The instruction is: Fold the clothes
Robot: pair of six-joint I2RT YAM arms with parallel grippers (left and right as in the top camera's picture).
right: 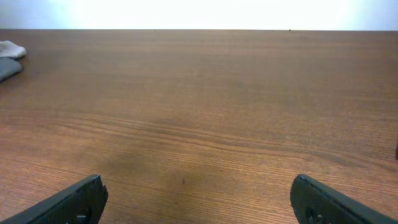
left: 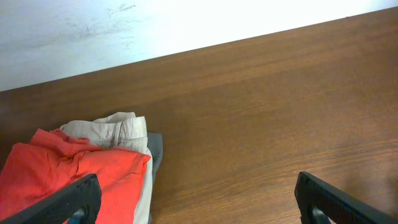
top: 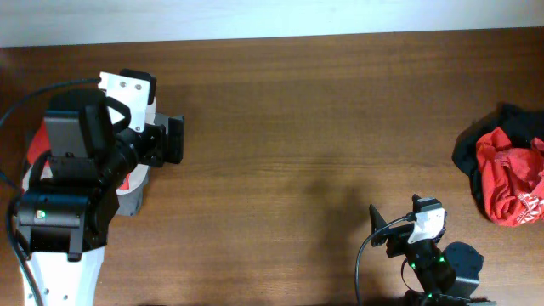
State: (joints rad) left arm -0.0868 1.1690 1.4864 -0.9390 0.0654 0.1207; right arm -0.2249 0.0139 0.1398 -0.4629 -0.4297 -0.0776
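The left gripper [top: 172, 140] hovers over the left side of the wooden table [top: 289, 127], its jaws spread wide with nothing between them; in its wrist view the two dark fingertips [left: 68, 202] sit at opposite lower corners, the left one above clothes and the right one above bare wood. Partly under that arm lies a stack of folded clothes: an orange-red garment [left: 68, 174] on top, a beige garment [left: 118, 130] beneath it and a gray garment [left: 157, 152] showing underneath. The right gripper [top: 380, 228] sits near the front edge toward the right, jaws equally wide and empty (its wrist view shows only wood grain ahead and a sliver of the stack far off). Well apart from both arms, at the table's right edge, a crumpled red shirt [top: 510, 174] with white print lies on a black garment [top: 467, 149]
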